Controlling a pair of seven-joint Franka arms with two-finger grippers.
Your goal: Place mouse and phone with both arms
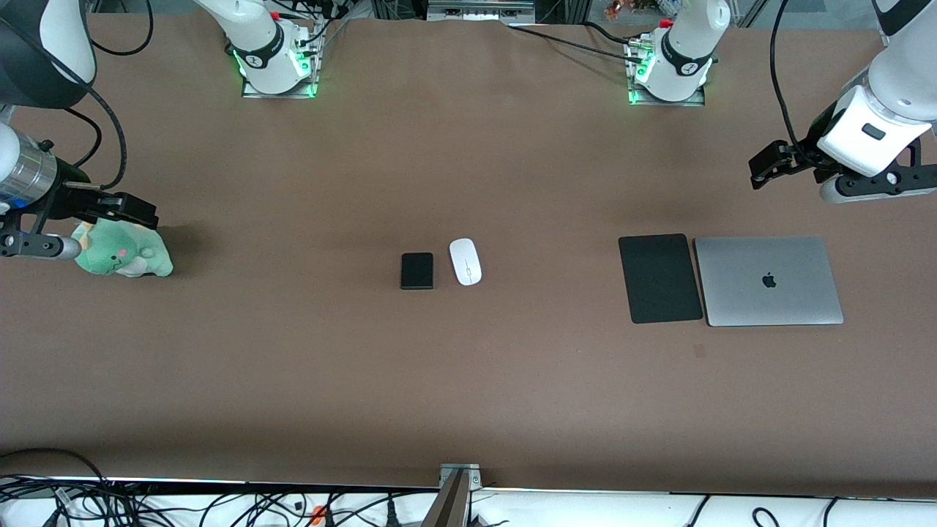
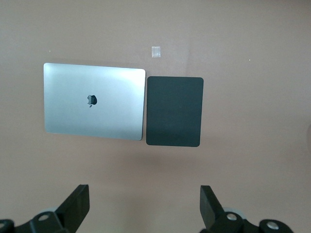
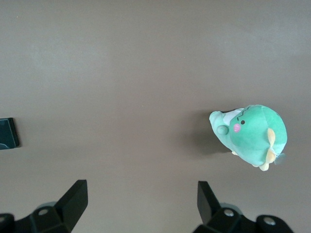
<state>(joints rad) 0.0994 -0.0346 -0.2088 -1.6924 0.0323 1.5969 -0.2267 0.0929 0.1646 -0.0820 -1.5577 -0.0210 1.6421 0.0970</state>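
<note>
Front view: the white mouse (image 1: pixel 465 261) and the black phone (image 1: pixel 417 271) lie side by side at the middle of the brown table (image 1: pixel 468 380), just apart, the phone toward the right arm's end. Toward the left arm's end, a black mouse pad (image 1: pixel 659 278) lies just beside a closed silver laptop (image 1: pixel 768 280). The left gripper (image 1: pixel 761 167) hangs in the air over bare table near the laptop. The right gripper (image 1: pixel 121 211) hangs over a green plush toy (image 1: pixel 121 251) at the right arm's end.

Left wrist view: the left gripper's fingers (image 2: pixel 77 204) stand wide apart, holding nothing, over bare table. The laptop (image 2: pixel 95 101) and the mouse pad (image 2: pixel 174 111) lie edge to edge, with a small pale square (image 2: pixel 156 51) near them.

Right wrist view: the right gripper's fingers (image 3: pixel 77 196) are spread wide and empty. The plush toy (image 3: pixel 250 133) lies on the table, and a dark corner of the phone (image 3: pixel 8 132) shows at the edge.
</note>
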